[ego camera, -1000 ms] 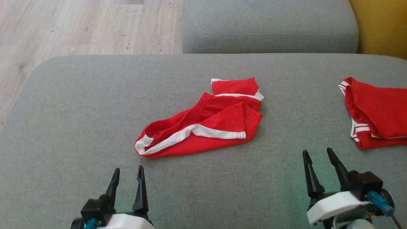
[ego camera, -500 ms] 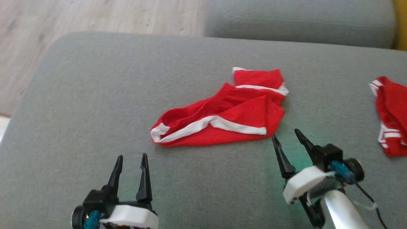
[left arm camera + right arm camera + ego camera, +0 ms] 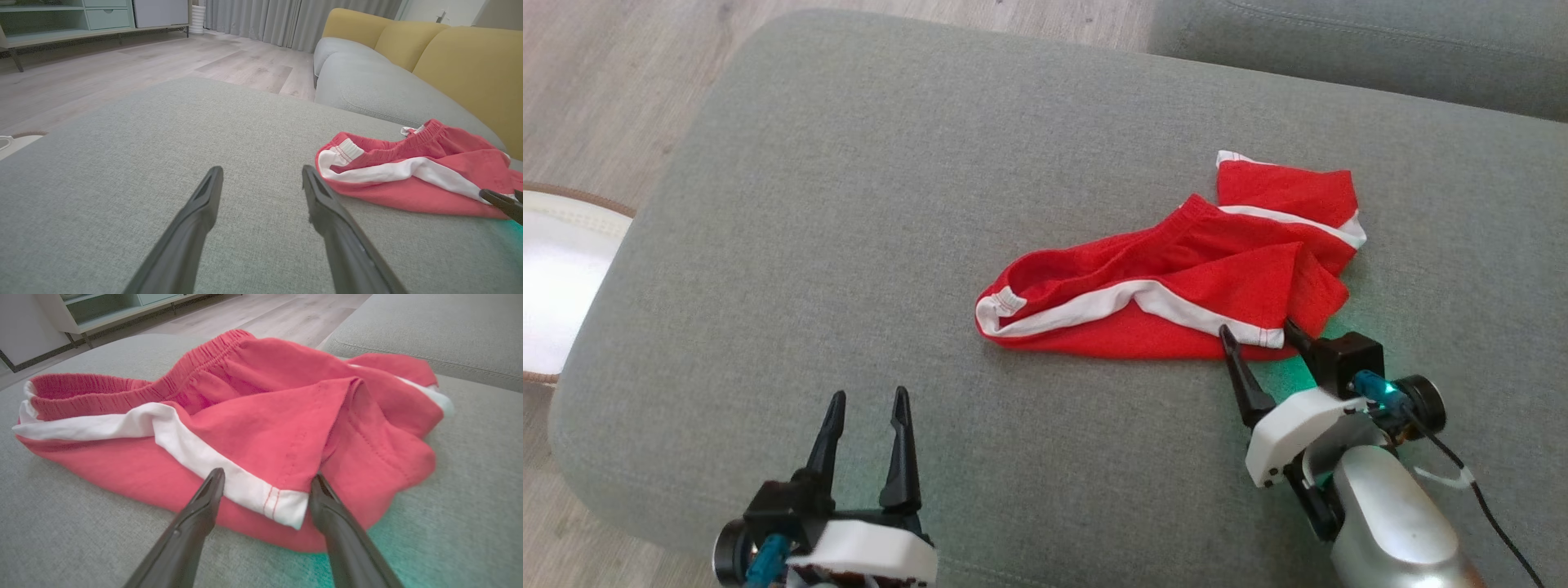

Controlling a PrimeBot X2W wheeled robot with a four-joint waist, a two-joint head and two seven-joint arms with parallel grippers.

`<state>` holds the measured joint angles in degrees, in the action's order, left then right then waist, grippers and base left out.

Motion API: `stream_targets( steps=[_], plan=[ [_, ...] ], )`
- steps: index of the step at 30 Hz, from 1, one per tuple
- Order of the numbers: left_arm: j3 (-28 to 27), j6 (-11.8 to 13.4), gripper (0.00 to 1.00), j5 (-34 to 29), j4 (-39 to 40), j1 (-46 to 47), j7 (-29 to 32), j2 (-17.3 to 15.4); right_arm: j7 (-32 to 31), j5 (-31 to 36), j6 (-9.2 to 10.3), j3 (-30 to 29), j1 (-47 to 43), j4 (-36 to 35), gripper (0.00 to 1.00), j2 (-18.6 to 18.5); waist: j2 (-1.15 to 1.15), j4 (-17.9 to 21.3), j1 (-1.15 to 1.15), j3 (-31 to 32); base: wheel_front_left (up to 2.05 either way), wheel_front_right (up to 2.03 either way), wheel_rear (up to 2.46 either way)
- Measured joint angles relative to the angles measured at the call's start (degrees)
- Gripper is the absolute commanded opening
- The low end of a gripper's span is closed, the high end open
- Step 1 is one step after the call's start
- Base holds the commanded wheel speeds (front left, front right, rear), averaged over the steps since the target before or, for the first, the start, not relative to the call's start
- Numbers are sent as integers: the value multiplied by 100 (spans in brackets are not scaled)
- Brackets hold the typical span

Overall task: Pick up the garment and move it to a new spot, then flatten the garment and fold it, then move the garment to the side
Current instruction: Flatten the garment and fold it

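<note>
Shorts [image 3: 1176, 286] lie crumpled mid-cushion [image 3: 849, 204]; right gripper [image 3: 1257, 328], fingers apart, has advanced to their near hem; left gripper [image 3: 869, 394], likewise spread, stays by the front edge.

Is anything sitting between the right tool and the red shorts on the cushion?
Nothing visible does. The right tool is open, and its fingertips straddle the near hem corner of the red shorts. The left tool, also open, has just grey cushion between it and the shorts.
</note>
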<state>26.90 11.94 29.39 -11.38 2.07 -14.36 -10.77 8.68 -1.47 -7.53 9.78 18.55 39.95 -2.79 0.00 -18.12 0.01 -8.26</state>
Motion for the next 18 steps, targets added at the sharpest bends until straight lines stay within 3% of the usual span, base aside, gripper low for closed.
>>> stream_targets(
  steps=[1, 2, 3, 4, 5, 6, 13, 18],
  plan=[
    [0, 0, 100, -12, -5, 0, 0, 5, 53, -16, 0, 22, 38, 54, 84, -1, 0, -18, 0, -6, 0, 0, 0],
    [-1, 0, 100, -14, -15, 0, 0, 9, 113, -53, 0, 52, 74, 101, 54, -1, 0, -25, 0, -5, 0, 0, 0],
    [-1, 0, 100, -15, -24, 0, 0, 10, 160, -71, 0, 76, 102, 134, 31, 0, 0, -23, 0, -1, 0, 0, 0],
    [-3, 1, 100, -16, -29, 0, 0, 10, 176, -104, 0, 100, 119, 169, 23, -1, 0, -16, 0, 4, 0, 0, 0],
    [-3, 1, 100, -22, -36, -1, 0, 10, 199, -126, 0, 123, 131, 211, 4, -1, 0, -3, 0, 12, 0, 0, 0],
    [-4, 3, 100, -22, -44, -1, 0, 12, 200, -152, 0, 154, 138, 260, 0, -1, 0, 15, 0, 20, 0, 0, 0],
    [-19, 16, 100, -23, -76, -2, 0, 12, 356, -356, 0, 200, 171, 185, 0, -2, 0, 219, 0, 92, 0, 0, 0],
    [-58, 24, 100, -22, -80, -13, -1, 5, 446, -314, 0, -278, -39, -331, 0, -1, 0, 372, -1, 247, 0, 0, 0]
  ],
)
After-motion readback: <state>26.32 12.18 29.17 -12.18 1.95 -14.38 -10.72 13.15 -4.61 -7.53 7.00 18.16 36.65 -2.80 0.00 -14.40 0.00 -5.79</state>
